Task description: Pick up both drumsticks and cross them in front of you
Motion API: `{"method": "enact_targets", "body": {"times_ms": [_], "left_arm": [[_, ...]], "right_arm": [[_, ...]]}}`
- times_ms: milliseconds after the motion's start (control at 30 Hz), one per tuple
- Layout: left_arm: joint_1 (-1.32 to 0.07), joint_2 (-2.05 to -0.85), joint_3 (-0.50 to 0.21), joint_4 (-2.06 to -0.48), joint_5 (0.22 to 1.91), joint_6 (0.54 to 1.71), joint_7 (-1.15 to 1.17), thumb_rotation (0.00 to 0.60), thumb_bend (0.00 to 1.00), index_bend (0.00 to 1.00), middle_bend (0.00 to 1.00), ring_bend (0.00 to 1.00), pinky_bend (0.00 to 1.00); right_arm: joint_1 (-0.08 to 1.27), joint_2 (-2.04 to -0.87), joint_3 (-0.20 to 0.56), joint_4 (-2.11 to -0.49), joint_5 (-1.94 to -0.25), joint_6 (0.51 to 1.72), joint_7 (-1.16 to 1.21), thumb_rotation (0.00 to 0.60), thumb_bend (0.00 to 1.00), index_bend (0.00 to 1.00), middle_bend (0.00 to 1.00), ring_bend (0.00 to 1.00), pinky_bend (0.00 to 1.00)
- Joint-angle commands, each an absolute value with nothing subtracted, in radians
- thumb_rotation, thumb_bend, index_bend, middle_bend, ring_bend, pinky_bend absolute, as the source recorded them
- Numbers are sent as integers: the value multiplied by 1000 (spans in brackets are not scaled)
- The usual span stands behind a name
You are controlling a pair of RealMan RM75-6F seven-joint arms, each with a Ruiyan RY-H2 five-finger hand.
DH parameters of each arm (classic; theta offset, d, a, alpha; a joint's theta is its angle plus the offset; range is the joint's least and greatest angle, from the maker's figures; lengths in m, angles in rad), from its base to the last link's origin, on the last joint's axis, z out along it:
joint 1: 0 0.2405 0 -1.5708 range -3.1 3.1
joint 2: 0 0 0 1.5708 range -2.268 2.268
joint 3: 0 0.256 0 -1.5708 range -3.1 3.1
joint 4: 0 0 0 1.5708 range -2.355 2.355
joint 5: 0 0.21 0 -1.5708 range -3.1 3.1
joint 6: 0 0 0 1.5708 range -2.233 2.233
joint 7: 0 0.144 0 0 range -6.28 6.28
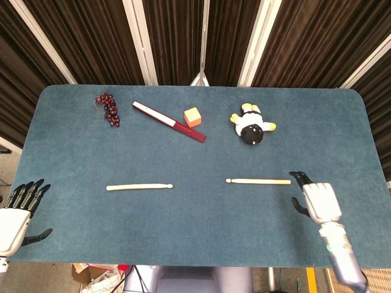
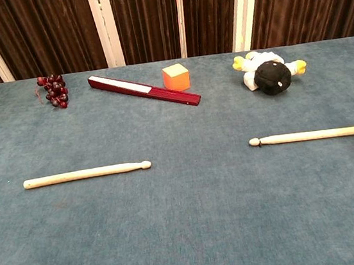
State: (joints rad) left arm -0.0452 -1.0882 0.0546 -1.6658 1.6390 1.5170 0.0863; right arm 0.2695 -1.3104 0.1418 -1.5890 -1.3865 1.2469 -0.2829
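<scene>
Two pale wooden drumsticks lie flat on the blue table. The left drumstick [image 1: 139,187] [image 2: 86,174] points its tip right. The right drumstick [image 1: 258,181] [image 2: 311,135] points its tip left. My right hand [image 1: 316,200] hovers just right of that stick's butt end, fingers apart, holding nothing. At the table's near left corner my left hand [image 1: 18,213] stays open and empty, far from the left stick. The chest view shows neither hand clearly.
Along the far side lie a bunch of dark grapes [image 1: 109,108], a closed red fan [image 1: 169,122], an orange cube [image 1: 192,116] and a black-and-white plush toy [image 1: 251,127]. The table's near edge [image 1: 195,262] runs just below both hands.
</scene>
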Motion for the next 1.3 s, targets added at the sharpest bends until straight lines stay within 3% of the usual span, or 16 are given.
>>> {"method": "enact_targets", "body": {"times_ms": [33,500,1133,1300], "left_arm": [[-45,-1088,53,-1669,1635,1515,87,600,86,21,0,0,47],[-49,-1088,49,-1671,1625,1506,89,600,86,23,0,0,47],[-56,-1093,42,-1676,1607,1488,109,600,86,27,0,0,46],[-56,-1094,41,-1677,1604,1487,111,600,85,27,0,0,46]], "right_arm": [[328,-1386,183,-1520,-1308,1181,-347,600,376,326,350,707,779],[429,-1593,199,-1295,-1169,1078,-451,600,376,373,358,707,779],[460,-1702,196,-1106,-1156,1065,-377,600,376,463,429,707,779],[461,-1716,191,-1084,-1162,1069,-365,600,377,533,483,707,779]]}}
